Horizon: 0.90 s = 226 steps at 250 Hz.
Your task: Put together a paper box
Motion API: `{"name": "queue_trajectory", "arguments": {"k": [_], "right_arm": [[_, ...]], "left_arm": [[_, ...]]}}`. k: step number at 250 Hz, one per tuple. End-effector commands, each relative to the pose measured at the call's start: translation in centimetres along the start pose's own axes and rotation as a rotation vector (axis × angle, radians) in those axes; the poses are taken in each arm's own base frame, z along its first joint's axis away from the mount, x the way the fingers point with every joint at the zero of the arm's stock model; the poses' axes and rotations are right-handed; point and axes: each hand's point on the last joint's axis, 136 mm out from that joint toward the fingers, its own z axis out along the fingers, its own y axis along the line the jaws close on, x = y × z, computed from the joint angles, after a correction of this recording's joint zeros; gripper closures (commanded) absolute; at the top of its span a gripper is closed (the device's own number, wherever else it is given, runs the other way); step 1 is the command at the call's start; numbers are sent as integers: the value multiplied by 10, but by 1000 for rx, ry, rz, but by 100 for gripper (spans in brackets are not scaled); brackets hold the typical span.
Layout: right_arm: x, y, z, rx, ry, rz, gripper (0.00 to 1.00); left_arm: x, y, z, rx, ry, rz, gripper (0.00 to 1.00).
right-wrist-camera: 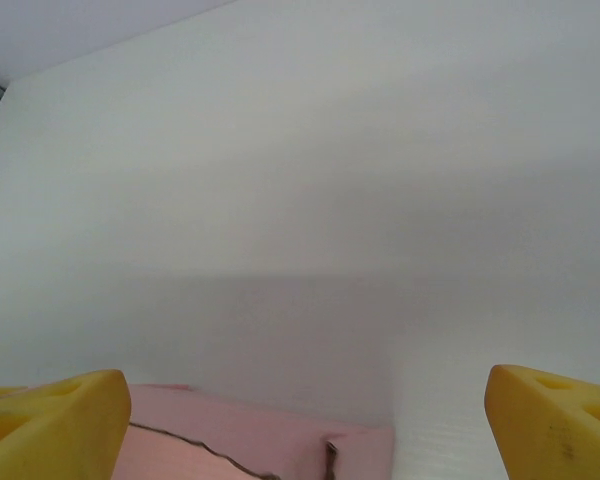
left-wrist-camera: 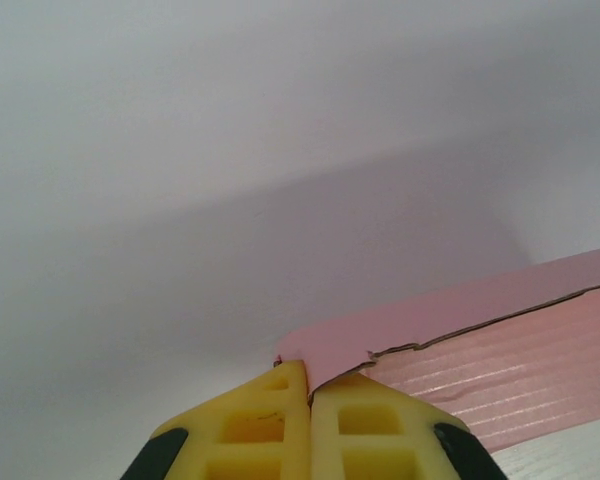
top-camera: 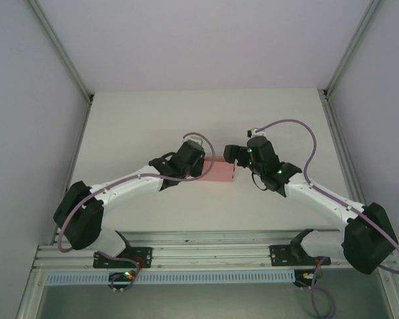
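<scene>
Pinching the box (left-wrist-camera: 520, 345) by its edge, the left gripper (left-wrist-camera: 310, 395) steadies it; the right gripper (right-wrist-camera: 302, 405) hangs spread wide above. Flap-closing seems in hand; next, the right must tuck the end.

The top external camera looks down on the table (top-camera: 153, 119) from behind; both wrist cameras sit close, facing the shared paper box (top-camera: 217, 174).

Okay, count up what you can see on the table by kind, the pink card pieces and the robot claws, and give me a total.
Pink thin-card paper box: 1
Yellow-fingered robot claws: 2 (left claw shut on the box's edge, right claw open beside the box)
Total: 3
</scene>
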Motion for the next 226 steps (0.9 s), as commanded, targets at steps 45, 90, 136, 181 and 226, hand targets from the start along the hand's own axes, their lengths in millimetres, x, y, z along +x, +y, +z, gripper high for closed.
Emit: {"name": "queue_trajectory", "arguments": {"k": [45, 90, 136, 181, 226], "right_arm": [[34, -23, 23, 96, 134, 67, 11], [70, -34, 27, 109, 230, 101, 19], [91, -44, 28, 127, 271, 132, 19], [96, -45, 28, 115, 269, 151, 23], [112, -54, 30, 136, 293, 175, 28]], "left_arm": [[47, 4, 1, -23, 181, 104, 91], [42, -1, -6, -3, 181, 115, 85], [31, -15, -21, 65, 157, 131, 69], [11, -19, -42, 99, 93, 107, 47], [-11, -20, -53, 170, 64, 7, 18]]}}
